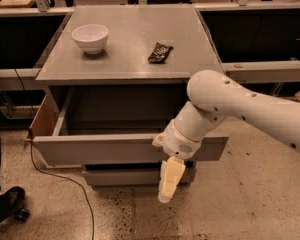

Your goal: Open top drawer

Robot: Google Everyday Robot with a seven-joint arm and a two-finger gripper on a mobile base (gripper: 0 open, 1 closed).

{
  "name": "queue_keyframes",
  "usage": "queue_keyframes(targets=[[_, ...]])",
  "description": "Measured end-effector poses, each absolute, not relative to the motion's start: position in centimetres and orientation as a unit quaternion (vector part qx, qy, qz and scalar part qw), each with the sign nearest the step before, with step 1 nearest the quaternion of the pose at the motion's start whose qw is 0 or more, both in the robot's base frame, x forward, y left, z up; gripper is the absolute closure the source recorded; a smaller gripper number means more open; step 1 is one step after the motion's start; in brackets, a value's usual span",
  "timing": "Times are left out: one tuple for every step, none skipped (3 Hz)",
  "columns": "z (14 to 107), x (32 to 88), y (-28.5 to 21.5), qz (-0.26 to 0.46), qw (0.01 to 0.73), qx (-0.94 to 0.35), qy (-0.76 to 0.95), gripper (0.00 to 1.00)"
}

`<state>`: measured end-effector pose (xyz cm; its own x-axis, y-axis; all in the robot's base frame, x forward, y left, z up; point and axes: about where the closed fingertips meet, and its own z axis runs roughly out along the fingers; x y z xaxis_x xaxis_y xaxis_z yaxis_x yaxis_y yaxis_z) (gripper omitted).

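Note:
The top drawer (pixel 100 149) is a wide grey drawer with a flat handleless front. It stands pulled well out of the cabinet, and its grey inside (pixel 115 119) shows empty. My gripper (pixel 169 184) hangs in front of the drawer front's right part and points down, its tip below the front's lower edge and level with the smaller drawer fronts (pixel 125 176). My white arm (pixel 240 106) comes in from the right and covers part of the drawer right of its middle.
A white bowl (pixel 90 37) and a dark packet (pixel 160 52) lie on the cabinet top (pixel 125 14). A cable (pixel 65 181) runs over the speckled floor at left. A dark shoe (pixel 5 206) is at the bottom left. Dark shelving flanks the cabinet.

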<state>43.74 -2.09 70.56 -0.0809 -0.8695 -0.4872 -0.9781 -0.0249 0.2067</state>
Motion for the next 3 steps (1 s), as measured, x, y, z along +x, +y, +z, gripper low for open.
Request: queue_keyframes(targets=[[70.5, 42.1, -1.9, 0.276, 0.084, -0.67, 0.684, 0.0], [72.2, 44.7, -2.8, 0.237, 0.106, -0.676, 0.689, 0.0], [73.9, 46.9, -3.6, 0.206, 0.128, -0.68, 0.692, 0.0]])
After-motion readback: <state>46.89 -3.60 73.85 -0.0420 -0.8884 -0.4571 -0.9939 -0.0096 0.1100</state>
